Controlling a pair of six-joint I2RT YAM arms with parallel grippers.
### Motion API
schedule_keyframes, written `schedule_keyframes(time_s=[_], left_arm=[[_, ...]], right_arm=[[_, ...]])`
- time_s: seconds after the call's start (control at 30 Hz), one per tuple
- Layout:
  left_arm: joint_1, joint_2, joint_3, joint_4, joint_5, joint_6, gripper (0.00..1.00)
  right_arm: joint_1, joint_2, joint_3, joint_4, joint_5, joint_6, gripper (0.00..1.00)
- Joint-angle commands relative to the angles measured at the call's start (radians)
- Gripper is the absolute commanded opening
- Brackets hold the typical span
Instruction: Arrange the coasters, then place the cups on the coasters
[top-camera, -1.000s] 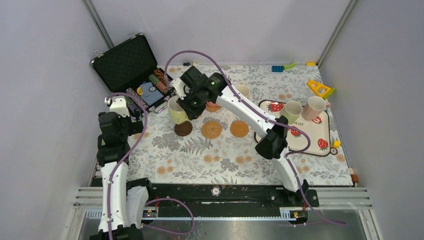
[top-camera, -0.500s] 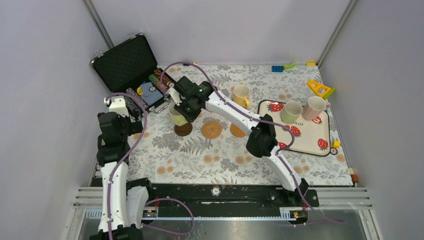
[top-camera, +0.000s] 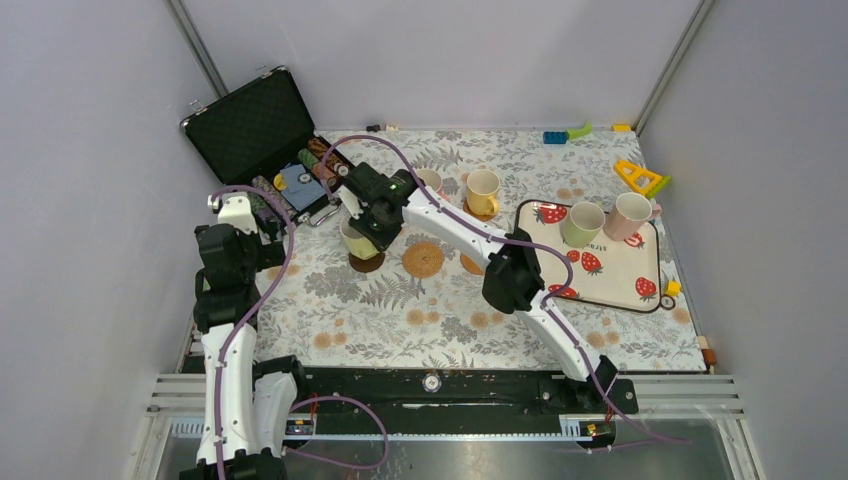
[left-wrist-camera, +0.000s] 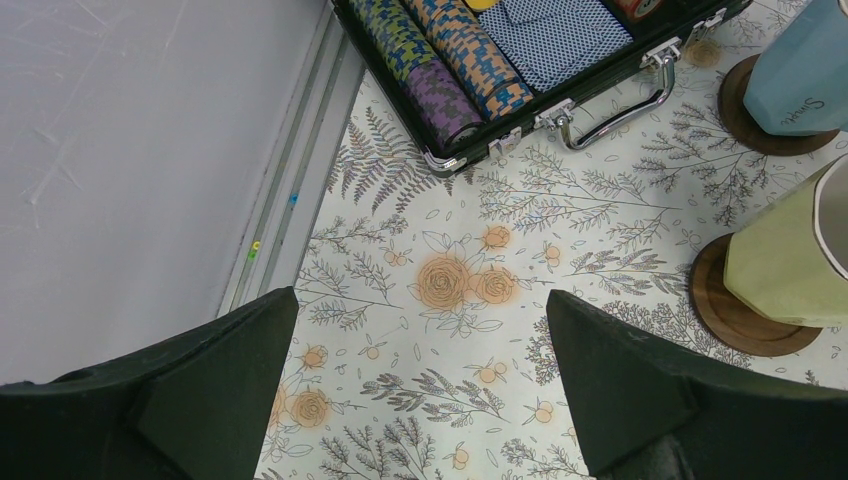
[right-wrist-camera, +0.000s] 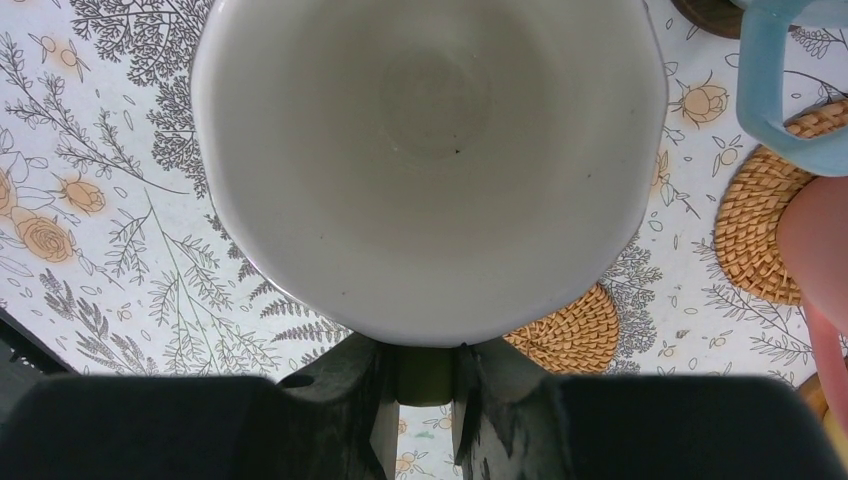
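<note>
Since a sec ago the r. gripper (right-wrist-camera: 428, 385) has brought the pale green mug (right-wrist-camera: 430, 150) down to the dark wood coaster (left-wrist-camera: 735, 315) directly below it, jaws clamped on the handle. Mug is tilted, seating unclear. Beyond the gripper, blue mug (left-wrist-camera: 800, 65), pink mug (top-camera: 430, 180) and yellow mug (top-camera: 483, 188) already sit on coasters. Left to do: two mugs (top-camera: 583, 223) on the tray (top-camera: 615, 275), and woven coasters (top-camera: 423, 259) lying bare beside the gripper. L. gripper (left-wrist-camera: 420, 390) has jaws spread, holding nothing.

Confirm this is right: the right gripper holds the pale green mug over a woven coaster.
Not quite: the right gripper holds the pale green mug over a dark brown wood coaster, not a woven one; the left wrist view shows it.
</note>
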Motion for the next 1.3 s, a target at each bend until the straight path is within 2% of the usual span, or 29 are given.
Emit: schedule_keyframes(time_s=[0.0,0.47,0.57,0.6,0.8,1.0,1.2,1.27], left_arm=[[0.007,-0.007,0.002,0.059,-0.021,-0.007,0.99],[0.013,-0.005,0.002,0.06,-0.019,-0.008,0.99],[0.013,-0.006,0.002,0.059,-0.019,-0.008,0.99],[0.014,-0.006,0.002,0.059,-0.019,-0.008,0.99],[0.014,0.001,0.002,0.061,-0.015,-0.008,0.99],[0.014,0.014,0.002,0.064,-0.005,-0.008,0.99],[0.014,0.014,0.003,0.064,0.003,-0.007,0.99],[0.014,0.008,0.002,0.063,0.003,-0.007,0.99]], right_arm=[[0.005,-0.04,0.027,0.04,-0.022,0.02,0.0],[0.008,-0.046,-0.025,0.04,-0.049,0.018,0.0],[0.009,-0.049,-0.025,0.04,-0.052,0.019,0.04],[0.009,-0.051,-0.026,0.039,-0.054,0.02,0.07],[0.009,-0.081,-0.044,0.04,-0.04,0.017,0.47],[0.009,-0.201,-0.115,0.04,0.028,-0.028,0.8],[-0.001,-0.471,-0.249,0.04,0.171,-0.123,0.99],[-0.037,-0.57,-0.315,0.04,0.179,-0.141,1.0]])
